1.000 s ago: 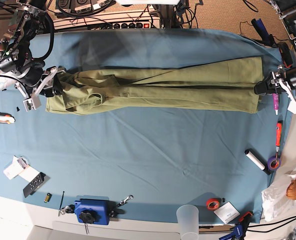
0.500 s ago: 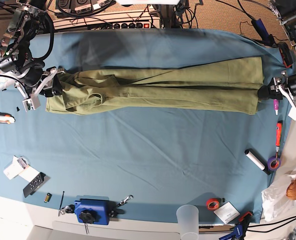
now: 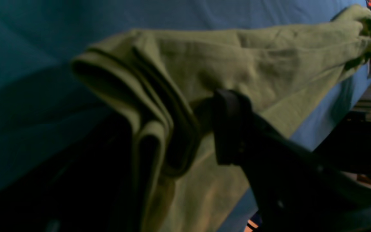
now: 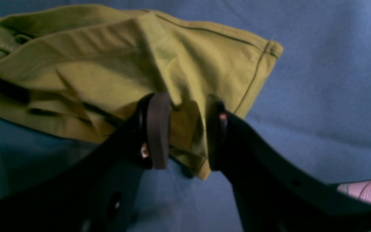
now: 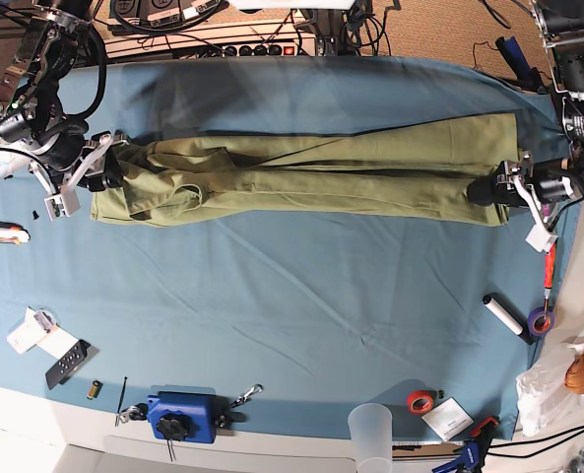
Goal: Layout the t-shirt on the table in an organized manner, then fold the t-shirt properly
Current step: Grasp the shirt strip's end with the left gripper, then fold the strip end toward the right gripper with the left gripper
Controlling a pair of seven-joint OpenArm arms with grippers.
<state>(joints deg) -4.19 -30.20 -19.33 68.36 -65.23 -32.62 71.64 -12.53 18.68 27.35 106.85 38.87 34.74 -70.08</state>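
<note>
Across the upper middle of the base view, the t-shirt (image 5: 311, 175) lies on the table (image 5: 301, 296) as a long narrow band, folded lengthwise and spread out between both arms. At the frame's left the right gripper (image 4: 182, 129) is part open over a bunched hem corner; at the right the left gripper (image 3: 204, 129) is part open around the stacked edge. Judging from this, the lengthwise fold looks done, while the crosswise folds and final tidying remain.

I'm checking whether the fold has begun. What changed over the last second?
The left gripper moved inward along the table, over its end of the t-shirt. The right gripper stayed put; neither grips the shirt.
</note>
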